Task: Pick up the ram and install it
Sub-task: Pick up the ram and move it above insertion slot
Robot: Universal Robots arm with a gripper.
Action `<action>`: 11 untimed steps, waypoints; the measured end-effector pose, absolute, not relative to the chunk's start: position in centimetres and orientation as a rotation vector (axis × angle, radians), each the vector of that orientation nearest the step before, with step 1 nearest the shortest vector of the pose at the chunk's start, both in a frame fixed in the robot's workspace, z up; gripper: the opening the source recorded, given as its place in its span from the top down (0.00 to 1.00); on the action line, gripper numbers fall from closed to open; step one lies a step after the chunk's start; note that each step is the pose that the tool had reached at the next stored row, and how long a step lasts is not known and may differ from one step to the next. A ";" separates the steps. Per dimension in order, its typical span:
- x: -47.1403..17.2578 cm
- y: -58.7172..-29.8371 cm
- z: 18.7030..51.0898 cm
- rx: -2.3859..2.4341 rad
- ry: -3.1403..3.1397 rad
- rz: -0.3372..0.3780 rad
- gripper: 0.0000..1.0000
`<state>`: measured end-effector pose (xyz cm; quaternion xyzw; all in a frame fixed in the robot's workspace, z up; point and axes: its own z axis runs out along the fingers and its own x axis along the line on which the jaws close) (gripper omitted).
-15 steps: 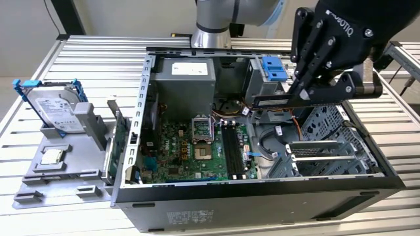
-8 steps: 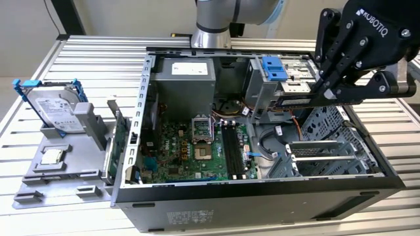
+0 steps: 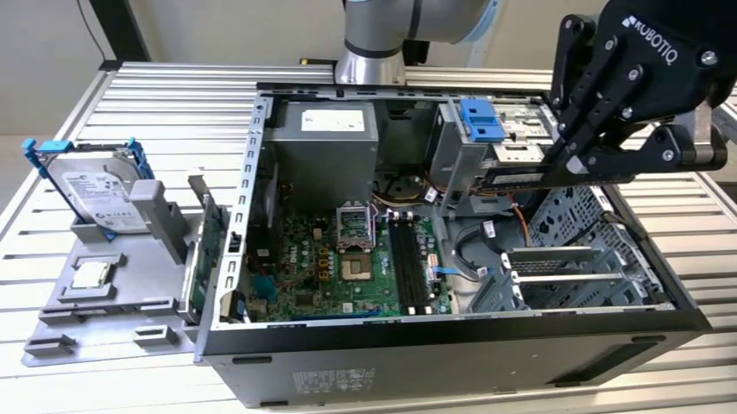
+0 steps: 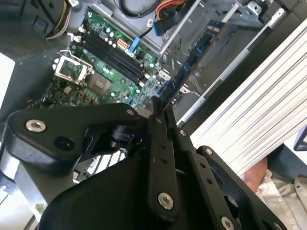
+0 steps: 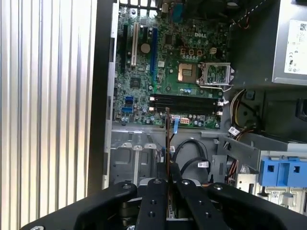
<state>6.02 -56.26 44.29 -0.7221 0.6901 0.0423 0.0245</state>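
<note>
Carrying step: the gripper (image 5: 168, 175) fingers (image 5: 154, 201) pinch the ram (image 5: 167, 136) edge-on, well apart from the memory slots (image 5: 184, 101); not yet installed, and seating would, in my judgement, call for exact alignment with a slot.

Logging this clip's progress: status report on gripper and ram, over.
Gripper shut on the ram, over the open case. Ram clear of the motherboard slots, not seated. Cables lie near the slots, none across them.
</note>
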 end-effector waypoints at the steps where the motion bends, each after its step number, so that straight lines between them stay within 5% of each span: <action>1: 5.8 -56.2 44.3 -2.234 2.135 0.131 1.00; 11: 4.2 -55.1 44.3 -2.233 2.135 0.131 1.00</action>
